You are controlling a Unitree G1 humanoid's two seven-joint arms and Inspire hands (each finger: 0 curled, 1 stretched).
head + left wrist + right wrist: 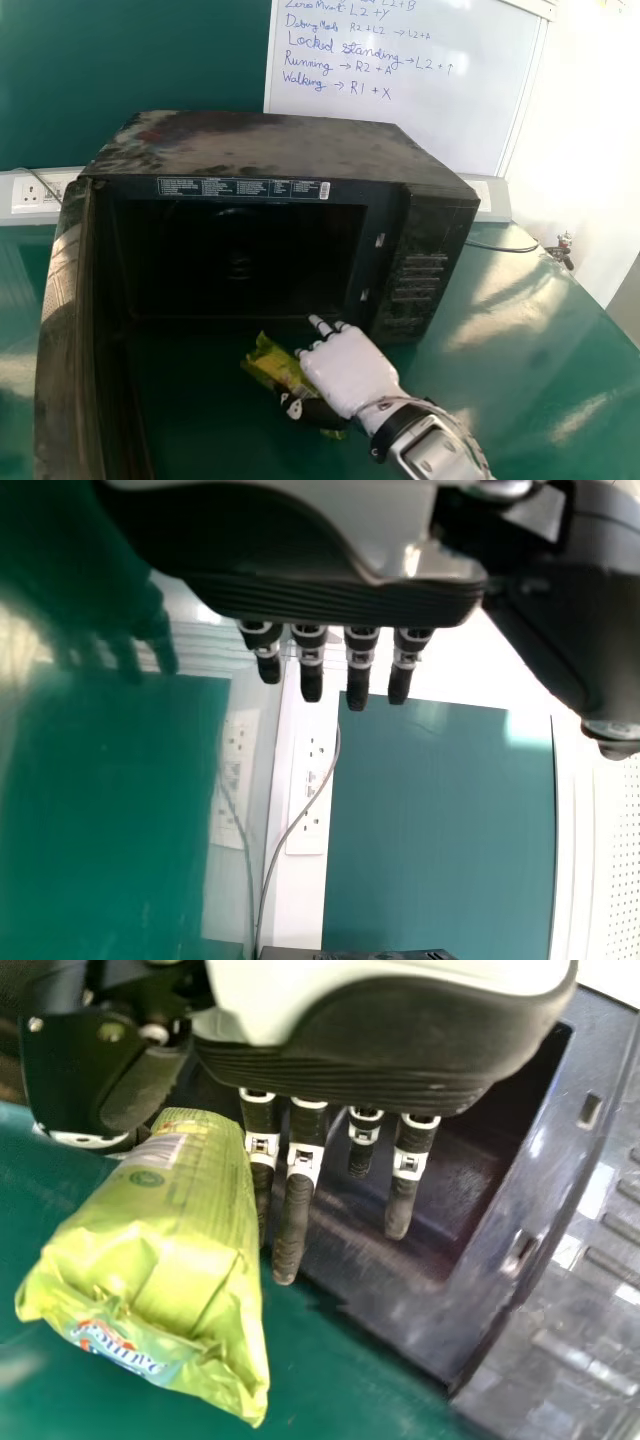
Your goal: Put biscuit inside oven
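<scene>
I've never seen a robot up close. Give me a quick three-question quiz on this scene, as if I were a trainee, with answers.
1. Which hand has the biscuit packet: (a) left or (b) right?
2. True or false: the oven's door is closed.
3. Fill in the blank: the packet is ____ the oven, in front of its opening.

Key:
1. b: the right hand has it between thumb and fingers.
2. False: the door stands open on the robot's left.
3. outside
</scene>
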